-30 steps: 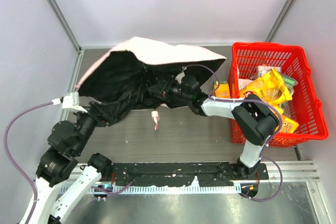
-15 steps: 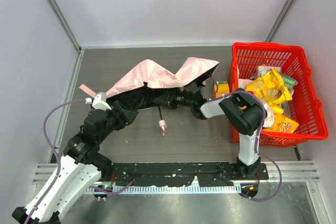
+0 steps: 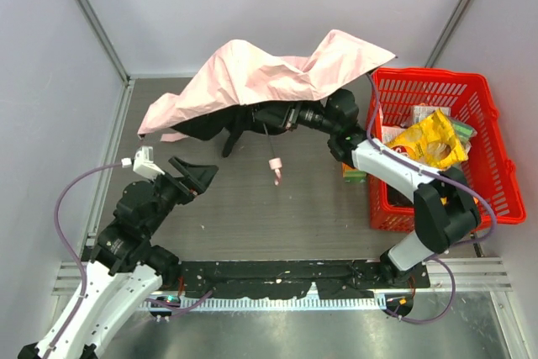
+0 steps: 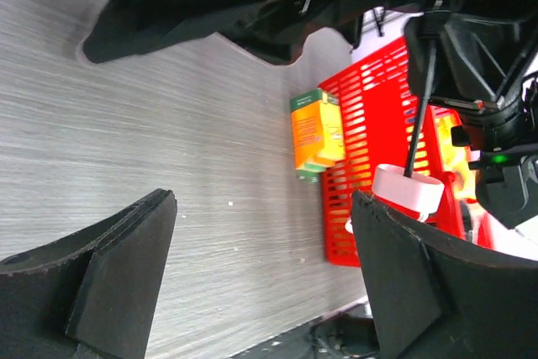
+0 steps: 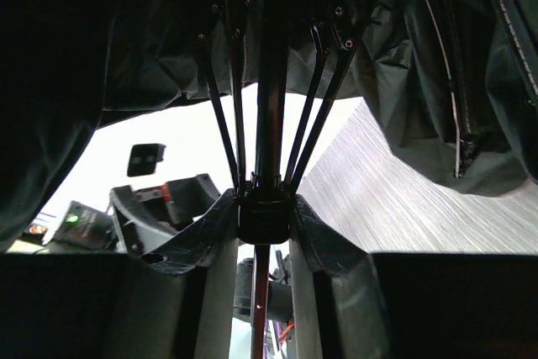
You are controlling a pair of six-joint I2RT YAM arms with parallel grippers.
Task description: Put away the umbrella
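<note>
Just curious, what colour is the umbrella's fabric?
Pale pink umbrella, best seen from the top camera.

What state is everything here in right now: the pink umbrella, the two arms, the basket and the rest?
umbrella: partly open, canopy rumpled, held by its shaft.
left arm: jaws wide open, empty.
right arm: jaws closed on the umbrella's shaft.
red basket: upright, holding snack packs.
yellow bag: lying in the basket.
orange box: outside the basket, beside its wall.

Top view looks down, red basket [image 3: 430, 75] at its right. Left wrist view, well above the table [image 4: 168, 140], shares that basket. Right wrist view sits close under the umbrella [image 5: 267, 107] beside it
</note>
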